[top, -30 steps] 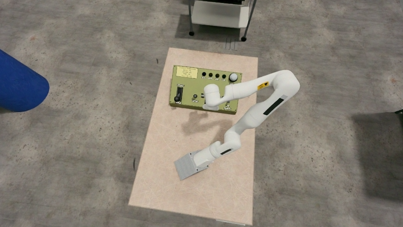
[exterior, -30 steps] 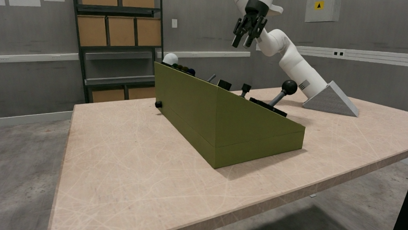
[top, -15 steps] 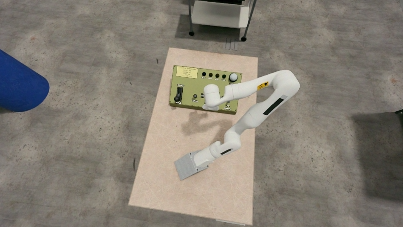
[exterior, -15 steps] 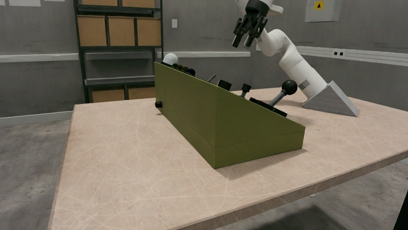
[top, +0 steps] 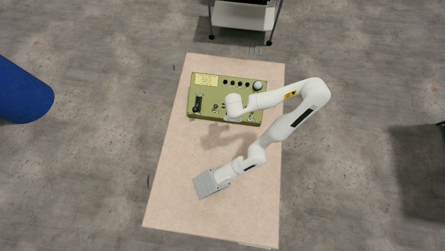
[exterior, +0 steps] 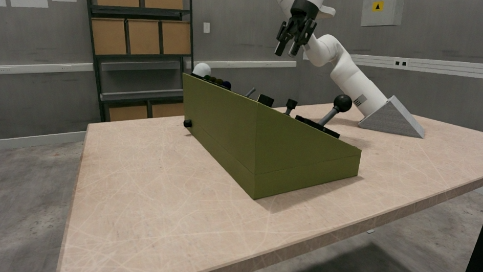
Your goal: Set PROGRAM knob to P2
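Observation:
The olive console (top: 208, 93) (exterior: 236, 135) stands on the far half of the table (top: 218, 202) (exterior: 152, 185). Its sloped face carries a ball-topped lever (top: 195, 109) (exterior: 342, 103), a small black knob (top: 215, 106) (exterior: 290, 103), a black block-shaped knob (exterior: 265, 99), a row of dark buttons (top: 236, 83) and a white dome (top: 257, 85) (exterior: 201, 69). The labels are too small to read. My gripper (exterior: 286, 52) is open and empty, pointing down, high above the block-shaped knob. In the overhead view my wrist (top: 233, 103) hides the fingers and that knob.
The arm's grey wedge base (top: 203, 185) (exterior: 394, 121) sits on the near half of the table. A white cart (top: 243, 15) stands beyond the table's far end. A blue cylinder (top: 21, 93) lies at the left. Shelves with boxes (exterior: 141, 37) line the wall.

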Tool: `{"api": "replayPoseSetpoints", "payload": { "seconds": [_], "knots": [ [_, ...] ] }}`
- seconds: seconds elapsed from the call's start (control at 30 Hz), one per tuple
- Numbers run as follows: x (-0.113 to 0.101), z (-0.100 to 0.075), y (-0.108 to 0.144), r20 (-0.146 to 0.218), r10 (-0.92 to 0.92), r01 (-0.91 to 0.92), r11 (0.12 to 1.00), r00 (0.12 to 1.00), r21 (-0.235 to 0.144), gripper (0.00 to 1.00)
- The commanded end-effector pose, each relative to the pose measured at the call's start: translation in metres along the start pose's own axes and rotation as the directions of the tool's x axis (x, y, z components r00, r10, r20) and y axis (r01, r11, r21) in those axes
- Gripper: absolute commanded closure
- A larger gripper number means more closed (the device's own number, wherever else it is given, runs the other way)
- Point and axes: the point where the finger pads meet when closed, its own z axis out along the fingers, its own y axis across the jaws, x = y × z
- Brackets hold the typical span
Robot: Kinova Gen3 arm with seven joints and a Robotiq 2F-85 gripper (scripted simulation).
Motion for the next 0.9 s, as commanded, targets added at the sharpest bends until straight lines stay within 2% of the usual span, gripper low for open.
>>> {"api": "replayPoseSetpoints", "payload": {
  "seconds": [0.0, 0.47, 0.87],
  "knots": [
    [0.001, -0.001, 0.003, 0.003, 0.001, -0.001, 1.000, 1.000, -0.007, 0.23],
    [0.002, 0.013, 0.002, 0.005, -0.004, 0.004, 1.000, 1.000, -0.003, 0.23],
    [0.002, 0.057, 0.002, 0.004, -0.004, 0.004, 1.000, 1.000, -0.004, 0.23]
  ]
}}
